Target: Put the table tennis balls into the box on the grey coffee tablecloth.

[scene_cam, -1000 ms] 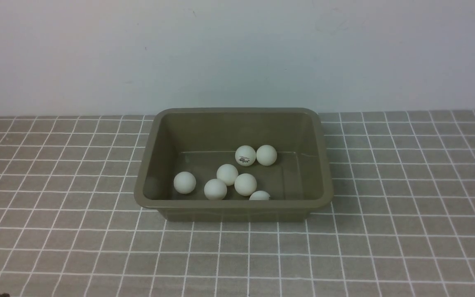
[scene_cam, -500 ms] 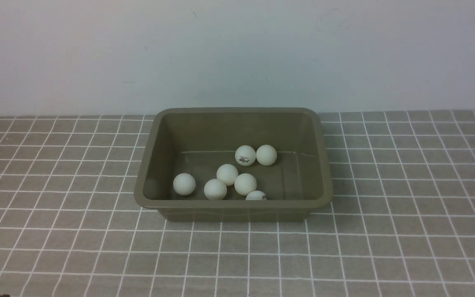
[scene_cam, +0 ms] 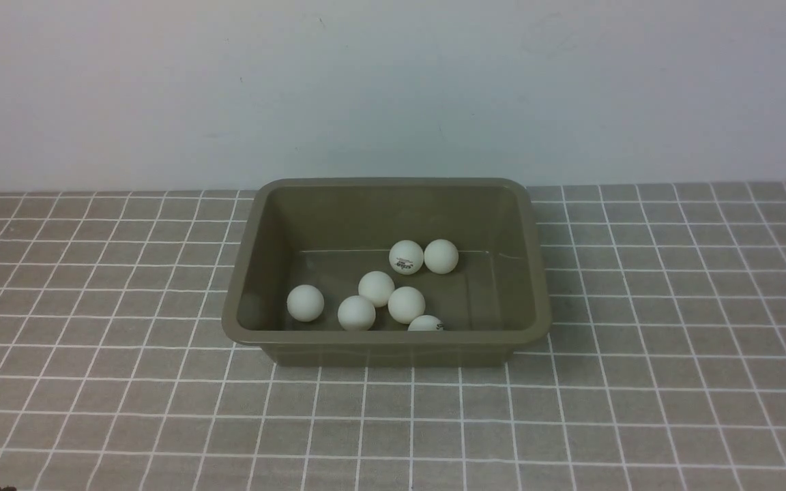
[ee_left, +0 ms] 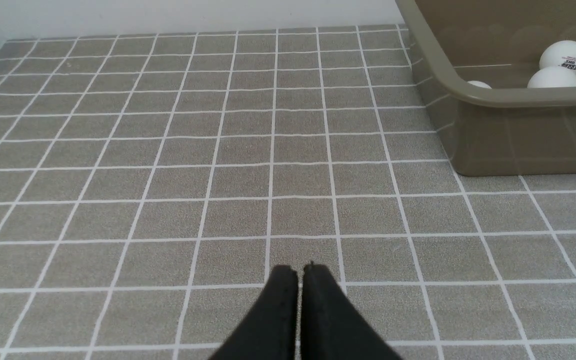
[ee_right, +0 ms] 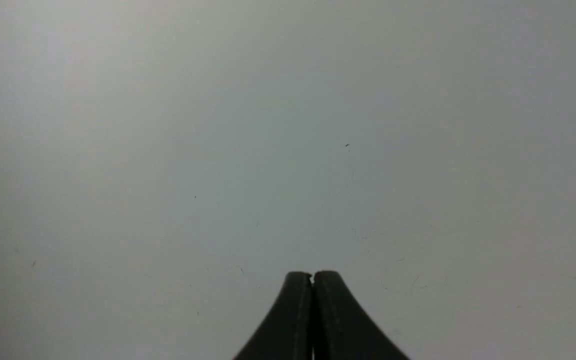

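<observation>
Seven balls (scene_cam: 406, 305) lie in the one box (scene_cam: 386, 337) on the checked cloth (scene_cam: 638, 382); two carry small dark logos (too tiny to read). The left gripper (ee_left: 300, 272) and the right gripper (ee_right: 312, 277) each have their fingers pressed together, holding nothing.

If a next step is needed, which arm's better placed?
Left, if any. All seven balls lie in the box. Left hand, shut, is low beside it; right hand, shut, faces bare wall.

Seven table tennis balls (scene_cam: 406, 305), one box (scene_cam: 533, 273), one grey coffee tablecloth (scene_cam: 673, 354), two end effectors.
</observation>
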